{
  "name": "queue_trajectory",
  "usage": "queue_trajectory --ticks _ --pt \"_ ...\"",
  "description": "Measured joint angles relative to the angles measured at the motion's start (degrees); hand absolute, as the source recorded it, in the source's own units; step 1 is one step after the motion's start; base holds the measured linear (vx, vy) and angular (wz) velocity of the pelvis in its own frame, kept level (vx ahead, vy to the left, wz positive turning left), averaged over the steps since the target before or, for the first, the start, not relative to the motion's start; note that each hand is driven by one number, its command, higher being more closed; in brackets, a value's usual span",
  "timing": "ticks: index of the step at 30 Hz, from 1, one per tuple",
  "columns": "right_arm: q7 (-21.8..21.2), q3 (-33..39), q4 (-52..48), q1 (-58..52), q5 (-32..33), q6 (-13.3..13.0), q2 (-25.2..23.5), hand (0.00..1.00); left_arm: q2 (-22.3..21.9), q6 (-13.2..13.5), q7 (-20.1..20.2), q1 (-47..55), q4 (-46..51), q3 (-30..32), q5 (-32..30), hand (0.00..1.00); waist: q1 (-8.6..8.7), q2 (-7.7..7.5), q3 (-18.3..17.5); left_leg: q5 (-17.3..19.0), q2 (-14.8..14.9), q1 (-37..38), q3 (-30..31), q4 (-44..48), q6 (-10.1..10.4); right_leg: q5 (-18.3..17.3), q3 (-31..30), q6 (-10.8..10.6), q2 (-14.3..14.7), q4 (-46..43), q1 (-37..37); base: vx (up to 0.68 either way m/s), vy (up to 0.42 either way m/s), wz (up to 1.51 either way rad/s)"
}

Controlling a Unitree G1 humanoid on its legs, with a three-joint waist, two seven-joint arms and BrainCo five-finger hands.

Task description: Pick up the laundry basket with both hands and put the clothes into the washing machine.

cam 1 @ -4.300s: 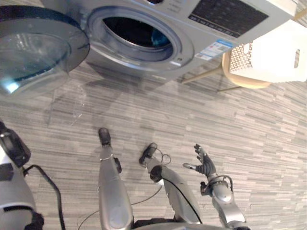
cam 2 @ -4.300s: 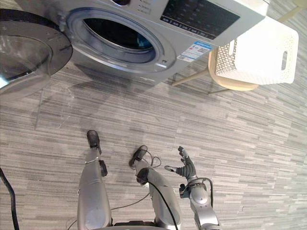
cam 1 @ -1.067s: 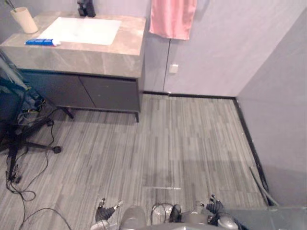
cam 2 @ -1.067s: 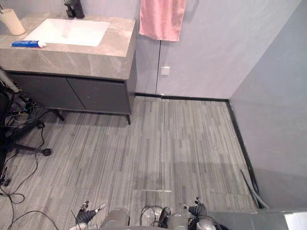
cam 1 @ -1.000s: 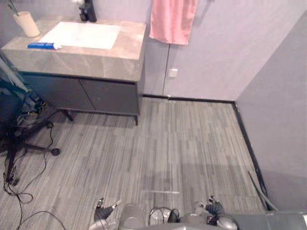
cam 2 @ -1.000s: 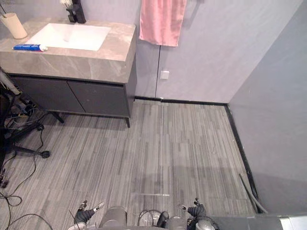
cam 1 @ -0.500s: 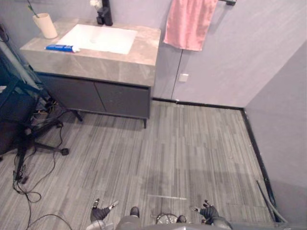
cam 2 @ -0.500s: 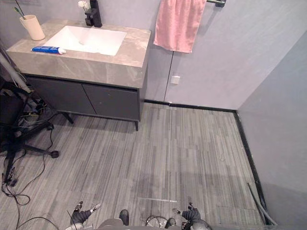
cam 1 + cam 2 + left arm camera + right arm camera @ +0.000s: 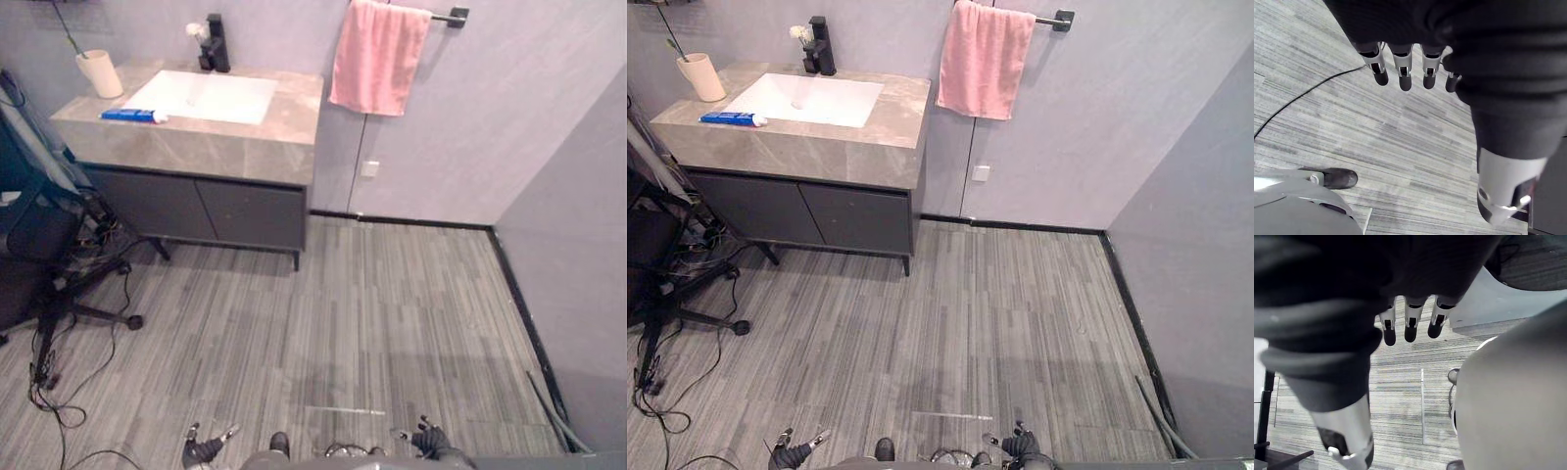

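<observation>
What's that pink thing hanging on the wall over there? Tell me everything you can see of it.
It is a pink towel, plain and soft-looking like terry cloth, draped over a dark rail fixed to the grey wall. It hangs straight down in loose folds, flat against the wall, just to the right of the sink counter. Its lower edge hangs free, above a small white wall plate. Only the rail can be seen holding it.

Cloth towel (image 9: 985, 61) (matt plank floor (image 9: 999, 323))
</observation>
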State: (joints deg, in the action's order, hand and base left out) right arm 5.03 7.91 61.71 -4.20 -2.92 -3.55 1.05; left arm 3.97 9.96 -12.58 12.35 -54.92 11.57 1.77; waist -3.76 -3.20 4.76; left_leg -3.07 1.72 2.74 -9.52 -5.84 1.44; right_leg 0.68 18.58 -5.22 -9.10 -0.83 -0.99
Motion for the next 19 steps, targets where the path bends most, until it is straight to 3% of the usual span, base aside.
queue_trajectory --ticks 1,2,5,7,8,9,11,12,13,14,19 --pt "0.0 0.0 0.0 0.0 0.0 0.0 0.0 0.0 0.0 0.0 0.0 -0.1 -0.3 0.0 0.0 0.0 0.03 0.02 0.0 0.0 0.0 0.0 0.0 0.0 0.0 0.0 -0.1 0.0 0.0 0.1 0.0 0.0 -0.264 0.3" --pt "-5.0 -12.4 -12.9 -10.6 2.5 3.6 14.4 0.0 10.3 -9.8 12.3 1.1 4.1 -16.3 -1.4 0.0 4.04 3.58 -4.2 11.0 1.1 -12.3 10.0 22.9 0.1 -8.1 -20.5 4.1 7.9 -18.3 12.1 0.02 -0.27 0.32" --pt "-3.3 -11.7 -7.0 -9.6 3.0 4.0 11.8 0.0 6.0 -10.2 11.8 0.6 -0.7 -16.2 -0.9 0.0 4.43 3.27 -3.8 11.5 0.4 -11.6 10.6 23.2 0.7 -9.9 -20.3 3.3 7.0 -20.2 12.2 -0.02 -0.084 0.18" --pt "-3.2 -11.9 -6.5 -9.5 3.0 4.1 11.8 0.0 5.8 -10.3 11.9 0.8 -1.0 -16.9 -0.9 0.0 4.39 3.3 -4.0 11.4 0.3 -10.9 10.5 22.1 0.8 -9.9 -20.3 3.2 7.0 -19.8 12.1 0.0 0.004 0.02" --pt "-1.9 -9.9 -5.2 -8.6 1.6 3.4 11.0 0.0 5.4 -7.8 9.3 1.5 -1.2 -14.7 -0.2 0.0 4.38 3.76 -3.4 10.9 0.9 -10.6 9.9 20.1 1.2 -9.8 -19.6 3.1 6.8 -17.8 11.4 0.0 -0.006 -0.07" --pt "-0.3 -6.8 -3.5 -8.4 0.3 2.8 8.8 0.0 3.6 -4.4 5.8 2.7 -1.0 -11.1 0.1 0.0 4.37 3.25 -3.8 10.2 1.5 -8.5 9.2 15.7 1.6 -8.7 -18.2 3.1 6.8 -12.3 8.8 -0.01 -0.002 -0.07" --pt "1.5 -3.2 -2.3 -8.2 0.0 2.3 6.7 0.0 2.5 -2.1 3.4 2.9 -0.5 -8.5 0.5 0.0 4.22 3.78 -3.8 9.5 2.3 -7.1 8.6 10.3 2.5 -7.4 -16.2 3.1 6.4 -6.0 6.8 0.09 0.0 0.06" --pt "1.6 -2.5 -1.7 -7.9 0.0 2.2 6.6 0.0 2.4 -1.8 3.0 2.8 -0.3 -7.8 0.5 0.0 4.14 3.04 -3.8 8.9 2.4 -6.4 8.1 9.0 2.9 -6.7 -15.3 2.9 6.2 -4.9 6.5 0.11 -0.008 0.08" --pt "1.6 -1.5 -1.2 -7.2 0.0 2.2 5.7 0.0 1.9 -1.4 2.4 2.8 -0.1 -6.5 0.5 0.0 4.08 3.58 -2.5 6.6 2.8 -5.6 7.6 7.0 2.9 -4.7 -13.8 2.6 5.9 -3.3 5.8 0.06 -0.008 0.01" --pt "1.6 -1.2 -1.2 -7.1 0.0 2.2 5.6 0.0 1.8 -1.3 2.3 2.8 -0.1 -6.2 0.7 0.0 4.07 3.14 -2.4 5.6 3.0 -5.1 7.4 6.5 2.9 -3.9 -13.6 2.7 6.0 -2.8 5.1 0.06 -0.009 -0.01" --pt "2.4 0.7 0.0 -6.9 0.0 2.1 4.6 0.0 0.7 -0.6 2.4 2.8 -0.1 -4.6 1.1 0.0 2.9 3.0 -1.9 4.7 3.5 -1.2 6.2 3.9 3.3 -1.6 -11.1 2.3 5.9 0.5 1.1 0.11 -0.014 -0.06"
